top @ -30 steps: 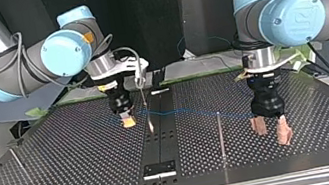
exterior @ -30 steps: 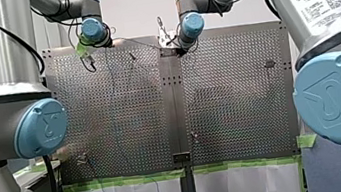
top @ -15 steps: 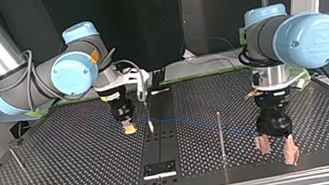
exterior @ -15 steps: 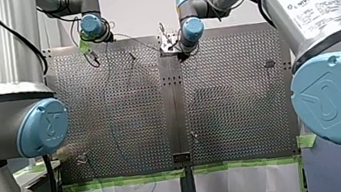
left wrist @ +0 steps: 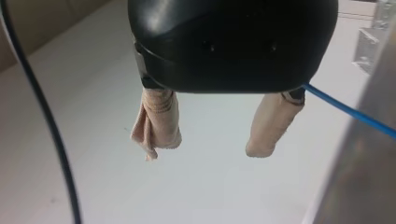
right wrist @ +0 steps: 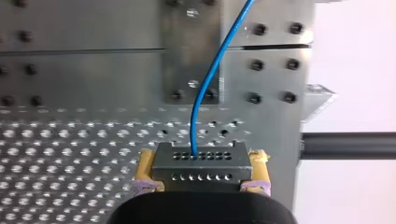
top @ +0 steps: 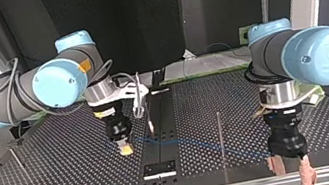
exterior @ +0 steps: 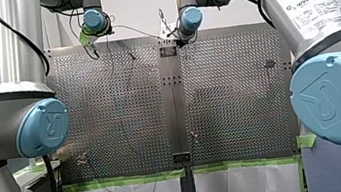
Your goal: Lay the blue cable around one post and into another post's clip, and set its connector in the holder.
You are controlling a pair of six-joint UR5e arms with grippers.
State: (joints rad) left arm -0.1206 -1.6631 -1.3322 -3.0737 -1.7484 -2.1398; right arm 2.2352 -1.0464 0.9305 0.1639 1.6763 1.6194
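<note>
Blue cable [top: 186, 143] lies low over the perforated counter [top: 63, 165]. In the top view it runs from my right gripper [top: 125, 148] at the left, across the dark middle strip, toward my left gripper [top: 291, 168] at the right. In the right wrist view the yellow-padded fingers [right wrist: 144, 170] are clenched on the connector [right wrist: 201, 161], a dark metal block with rows of small holes. The cable rises out of the block's top and curves away over a bolted plate [right wrist: 191, 46] ahead of the gripper. Further right in the top view, the cable passes a thin upright post [top: 220, 136]; I cannot tell on which side. At the far right, my left gripper hangs near the counter's front edge. In the left wrist view its beige-padded fingers [left wrist: 273, 121] are spread apart and released, with nothing between them. The cable comes out from behind the gripper body just beside one finger and slants off; whether it touches that finger I cannot tell.
</note>
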